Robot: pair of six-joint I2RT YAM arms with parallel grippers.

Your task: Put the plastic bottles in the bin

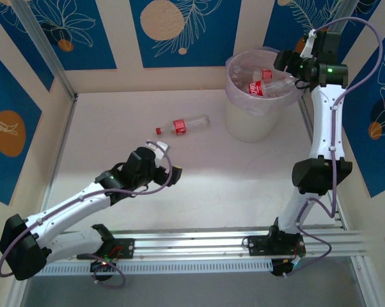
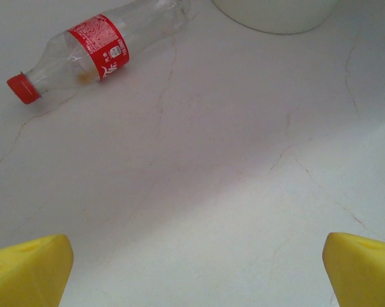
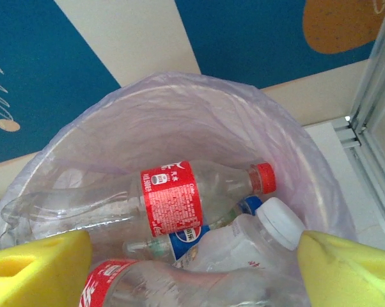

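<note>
Gaping wide, left hand [image 2: 196,259] hovers over the pale veined table [image 1: 212,185], right hand [image 3: 192,256] over the bin [image 1: 247,121] by blue-patterned walls [image 1: 180,32].

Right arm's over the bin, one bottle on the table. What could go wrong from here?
1. The bottle lies on its side on the smooth table; the open left gripper could nudge it and send it rolling.
2. Its base end lies close to the bin, so a grasp there may bump the bin.
3. The right gripper hangs over the bin; a left-arm delivery might clash with it.
</note>
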